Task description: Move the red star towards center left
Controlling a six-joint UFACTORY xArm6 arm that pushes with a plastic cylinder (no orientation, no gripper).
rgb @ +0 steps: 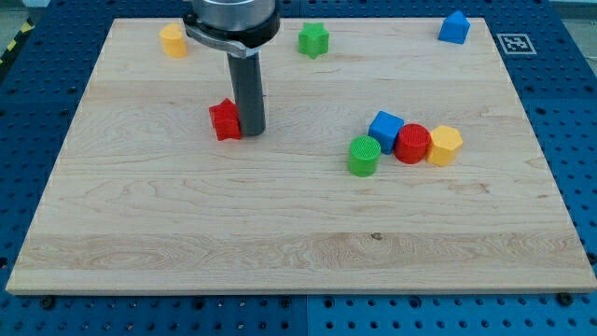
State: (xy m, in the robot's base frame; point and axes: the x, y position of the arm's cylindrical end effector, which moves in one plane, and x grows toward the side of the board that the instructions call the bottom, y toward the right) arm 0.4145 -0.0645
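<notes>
Red star [225,120] is sitting on the table [187,233], left of the middle and in the upper half, touching the rod's view-left side. The arm is carrying no fingers, so no open or closed state is showing; it is ending in a straight dark rod whose lower end, the tip [253,133], is resting on the table just at the star's view-right edge. The rod is standing upright, and the arm's dark round mount is showing above it at the view's top edge.

Farther out, a green star [313,39] is lying near the view's top, to the right of the mount, and a yellow block [173,41] is lying near the top left corner. A blue block [453,28] with a peaked top is sitting near the top right corner.

Well apart to the view's right of the tip, four blocks are clustering together: a green cylinder [364,156] lowest and leftmost, a blue cube [385,128] just above and right of it, a red cylinder [412,144] touching the cube, and a yellow block [445,146] touching the red cylinder on its right.
</notes>
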